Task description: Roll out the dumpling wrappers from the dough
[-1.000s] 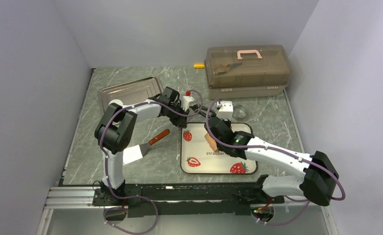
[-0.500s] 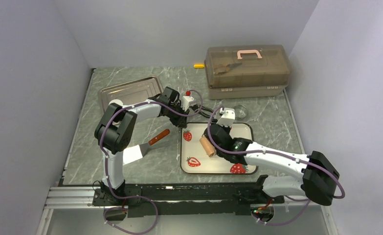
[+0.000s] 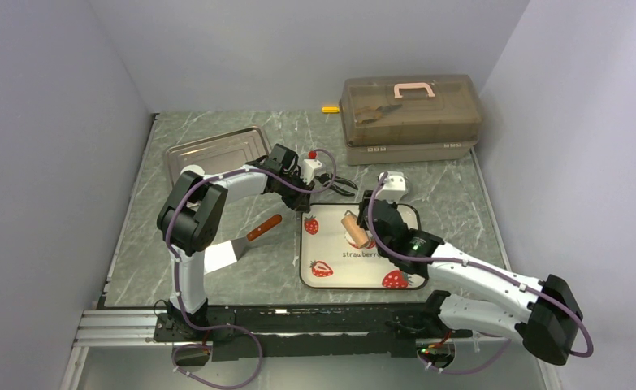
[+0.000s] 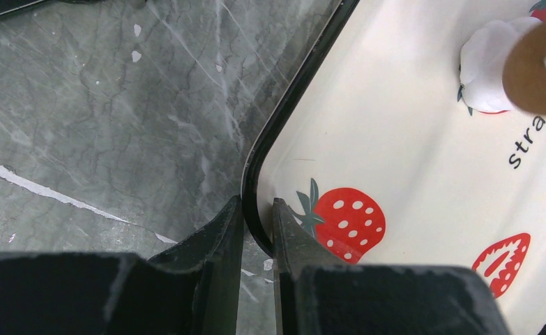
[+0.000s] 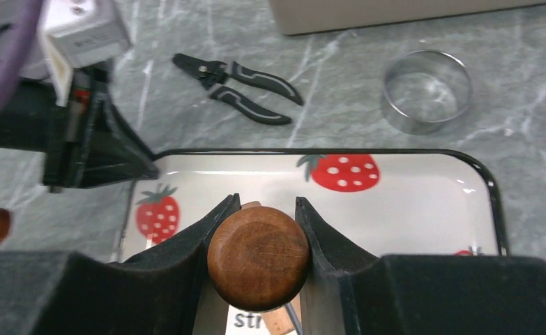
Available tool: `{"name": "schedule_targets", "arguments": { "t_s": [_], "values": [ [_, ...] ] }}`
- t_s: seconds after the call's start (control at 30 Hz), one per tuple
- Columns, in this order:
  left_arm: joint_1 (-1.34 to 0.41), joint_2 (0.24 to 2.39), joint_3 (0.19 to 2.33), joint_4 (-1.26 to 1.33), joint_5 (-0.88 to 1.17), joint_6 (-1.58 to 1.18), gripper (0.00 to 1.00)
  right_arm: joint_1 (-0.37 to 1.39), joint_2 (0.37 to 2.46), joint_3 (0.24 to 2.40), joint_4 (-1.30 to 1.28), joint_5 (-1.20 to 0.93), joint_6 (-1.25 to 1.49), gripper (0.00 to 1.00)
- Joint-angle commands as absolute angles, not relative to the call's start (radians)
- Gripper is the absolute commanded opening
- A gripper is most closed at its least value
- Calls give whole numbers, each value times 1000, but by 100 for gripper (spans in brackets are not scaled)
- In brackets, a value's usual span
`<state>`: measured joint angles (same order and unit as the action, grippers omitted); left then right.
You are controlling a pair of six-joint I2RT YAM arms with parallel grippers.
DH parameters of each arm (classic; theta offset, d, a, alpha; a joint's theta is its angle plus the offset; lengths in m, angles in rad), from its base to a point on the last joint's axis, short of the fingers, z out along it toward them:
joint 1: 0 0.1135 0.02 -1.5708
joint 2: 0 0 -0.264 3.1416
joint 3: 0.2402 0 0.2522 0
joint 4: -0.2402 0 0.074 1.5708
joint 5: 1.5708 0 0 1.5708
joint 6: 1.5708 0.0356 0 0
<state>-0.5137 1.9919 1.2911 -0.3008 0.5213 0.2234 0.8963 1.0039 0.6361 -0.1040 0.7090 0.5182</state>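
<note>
Dough point(image 4: 489, 66) sits on the strawberry tray point(image 4: 395, 132), under the wooden roller point(image 5: 258, 258) clamped in the right gripper point(image 5: 264, 206), which has carried it back toward the tray's far side. Left gripper point(image 4: 256, 206) stays pinched on the tray's corner rim, with the white lump well ahead of it.

Surface notes, tabletop
Roller point(image 5: 258, 257): brown wood, matt, fine grain. Plate point(image 4: 409, 139): glossy white, black rim. Dough point(image 4: 482, 63): matt white, soft. Table point(image 4: 116, 105): grey marbled, smooth. Ring point(image 5: 423, 122): silver, shiny. Pan point(image 3: 217, 150): dull metal. Box point(image 3: 412, 106): translucent brown plastic.
</note>
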Motion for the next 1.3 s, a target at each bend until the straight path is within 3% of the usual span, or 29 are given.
{"name": "schedule_targets", "arguments": {
  "t_s": [0.0, 0.2, 0.37, 0.77, 0.9, 1.1, 1.27],
  "values": [
    [-504, 1995, 1274, -309, 471, 264, 0, 881, 1006, 596, -8, 802, 454, 0],
    [-503, 1994, 1275, -310, 469, 267, 0, 887, 1092, 559, -98, 787, 510, 0],
    [-500, 2001, 1281, -312, 467, 267, 0, 967, 1201, 592, -268, 900, 631, 0],
    [-495, 2007, 1289, -319, 462, 272, 0, 1002, 1242, 575, -323, 887, 704, 0],
    [-494, 2011, 1292, -320, 462, 273, 0, 1004, 1206, 603, -169, 733, 529, 0],
    [-493, 2011, 1293, -322, 456, 292, 0, 938, 1063, 642, 186, 270, 240, 0],
    [-479, 2040, 1437, -463, 537, 404, 0, 801, 1049, 693, 148, 78, 130, 0]
  ]
}}
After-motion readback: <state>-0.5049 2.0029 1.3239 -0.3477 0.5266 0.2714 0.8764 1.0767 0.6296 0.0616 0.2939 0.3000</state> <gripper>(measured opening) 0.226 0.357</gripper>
